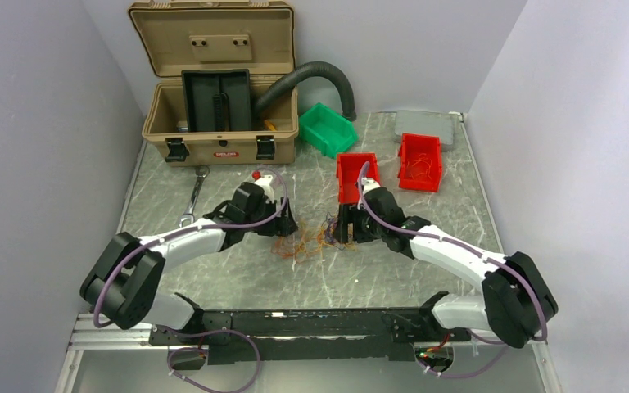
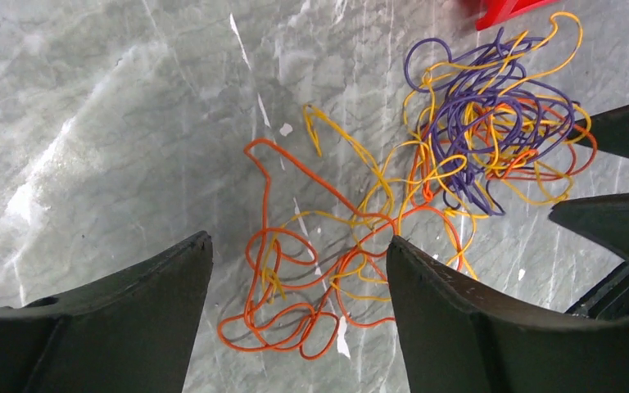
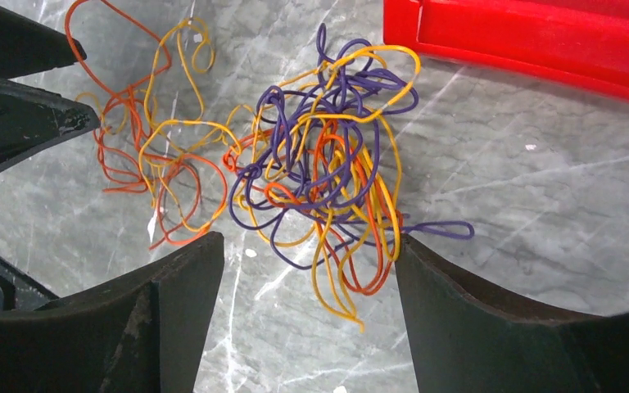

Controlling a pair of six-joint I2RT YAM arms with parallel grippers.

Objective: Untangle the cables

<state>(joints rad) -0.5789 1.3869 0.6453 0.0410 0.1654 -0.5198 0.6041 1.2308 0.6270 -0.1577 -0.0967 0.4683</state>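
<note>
Steel wrench (image 1: 193,196): far left on the table (image 1: 213,278), well apart from the work.
Left gripper (image 2: 299,241): jaws spread wide, nothing held; low over the left end of the pile.
Orange loops (image 2: 282,319): flat on the table between the left fingers (image 2: 131,319), laced with yellow, loosely spread, touching neither finger.
Cables (image 1: 307,244): one small pile at mid-table, between the two grippers.
Purple knot (image 3: 319,155): dense clump of purple, yellow and orange on the right side of the pile, joined to the orange loops by crossing strands.
Right gripper (image 3: 309,239): jaws wide apart, empty; just above the near edge of the knot.
Near red bin (image 3: 540,41): just beyond the knot, not touching it.
Far red bin (image 1: 419,161): further right, thin strands apparently inside, too small to be sure.
Progress: early, by the look of it; left side loosened, no strand in the pile lying free of the rest.
Left to do: grip on each side, knot drawn open, strands separated one by one.
</note>
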